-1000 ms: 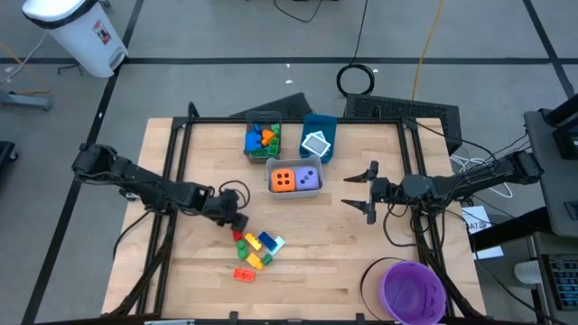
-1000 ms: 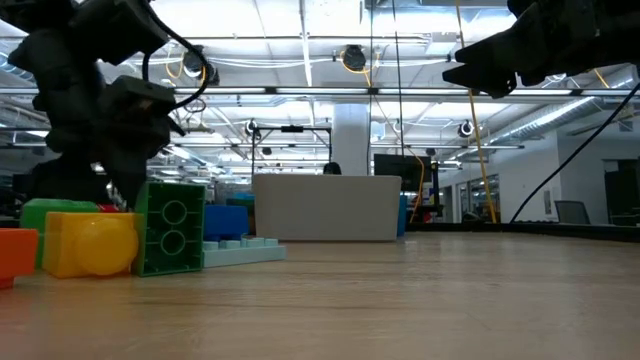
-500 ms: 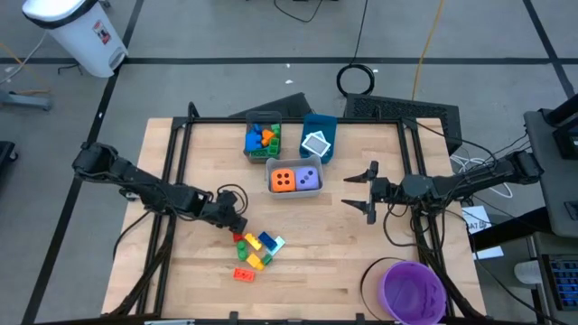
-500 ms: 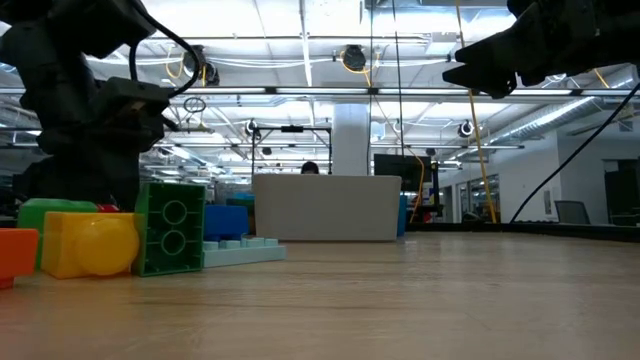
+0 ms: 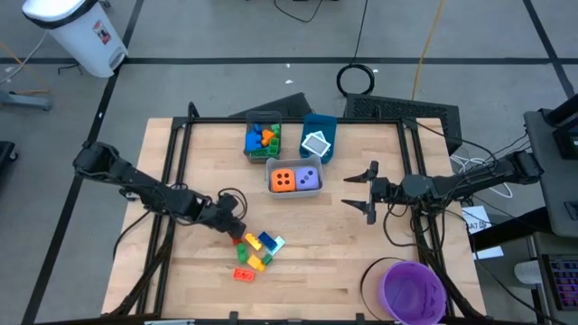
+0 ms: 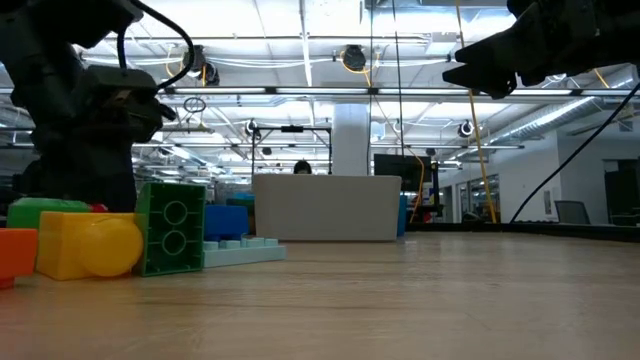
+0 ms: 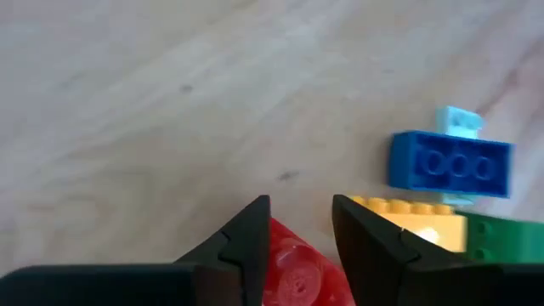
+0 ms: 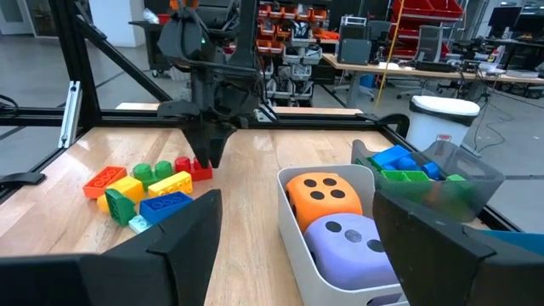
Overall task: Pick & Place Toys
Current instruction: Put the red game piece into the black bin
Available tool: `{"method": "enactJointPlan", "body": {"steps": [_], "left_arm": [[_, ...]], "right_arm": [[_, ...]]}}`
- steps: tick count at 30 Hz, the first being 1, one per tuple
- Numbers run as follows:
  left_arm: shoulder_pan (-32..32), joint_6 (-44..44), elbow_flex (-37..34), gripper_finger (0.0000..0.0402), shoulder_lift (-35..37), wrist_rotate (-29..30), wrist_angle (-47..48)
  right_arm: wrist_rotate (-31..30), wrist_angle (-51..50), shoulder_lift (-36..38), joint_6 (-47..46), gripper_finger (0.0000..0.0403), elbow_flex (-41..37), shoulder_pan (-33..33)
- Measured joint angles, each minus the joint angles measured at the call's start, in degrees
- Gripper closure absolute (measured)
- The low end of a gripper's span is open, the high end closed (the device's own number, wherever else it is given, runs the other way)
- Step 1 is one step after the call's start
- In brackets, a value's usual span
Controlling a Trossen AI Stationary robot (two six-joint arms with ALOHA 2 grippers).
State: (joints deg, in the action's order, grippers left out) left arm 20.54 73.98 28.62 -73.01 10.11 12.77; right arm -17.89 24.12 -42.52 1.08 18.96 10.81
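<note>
A pile of small bricks (image 5: 257, 251) lies on the wooden table, near its front: red, yellow, green, blue and a pale teal one. An orange brick (image 5: 244, 273) lies apart, nearer the front edge. My left gripper (image 7: 302, 229) is down at the pile's far left corner, shut on a red brick (image 5: 240, 238). Beside that brick lie a yellow brick (image 7: 416, 228) and a blue brick (image 7: 450, 166). My right gripper (image 5: 348, 191) hovers open and level, to the right of the grey bin (image 5: 294, 191) that holds the orange and purple dice. My left gripper pinches the red brick (image 7: 293, 268) between its two fingers, one on each side. The fingers slant down at it from the table's left. The brick's studded top faces up. In the right wrist view the red brick (image 8: 197, 168) still sits on the table beside the pile.
At the back stand a grey bin (image 5: 263, 138) holding bricks and a blue bin (image 5: 317, 140) holding a white-teal tile. A round purple bowl (image 5: 414, 291) sits at the front right corner. Bare wood lies between the pile and the bowl.
My left gripper has drawn its fingers closer together at the far left corner of the brick pile. The bricks and my right arm have kept still.
</note>
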Motion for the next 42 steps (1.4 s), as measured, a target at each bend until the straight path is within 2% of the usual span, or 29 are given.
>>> {"method": "enactJointPlan", "body": {"steps": [6,13,22,28,32,35,39,42], "left_arm": [[1.45,2.66,0.00,0.0270,0.00,-1.05,-0.89],[0.46,0.47,0.00,0.0270,0.00,-0.35,1.76],[-1.11,-12.21,0.00,0.0270,0.00,7.11,0.44],[-1.96,-16.28,0.00,0.0270,0.00,11.54,-0.93],[-3.14,-23.99,0.00,0.0271,0.00,12.39,-4.68],[-2.99,-31.15,0.02,0.0292,0.00,10.23,-9.25],[-1.83,-37.77,0.02,0.0379,0.00,5.52,-14.23],[0.48,-42.23,0.02,0.0388,0.00,3.48,-20.96]], "right_arm": [[0.00,0.01,0.00,0.02,0.0124,0.00,0.00],[0.00,-0.06,0.00,0.02,0.0124,0.00,0.00],[0.00,-0.07,-0.04,0.60,0.0124,0.00,0.00],[-0.02,-0.01,-0.33,0.68,0.0124,0.00,0.00],[-0.02,0.02,-0.33,0.68,0.0124,0.00,0.00],[-0.02,0.02,-0.33,0.68,0.0124,0.00,0.00],[-0.02,0.12,-0.33,0.68,0.0124,0.00,-0.01],[-0.02,0.50,-0.33,0.67,0.0124,0.00,0.00]]}}
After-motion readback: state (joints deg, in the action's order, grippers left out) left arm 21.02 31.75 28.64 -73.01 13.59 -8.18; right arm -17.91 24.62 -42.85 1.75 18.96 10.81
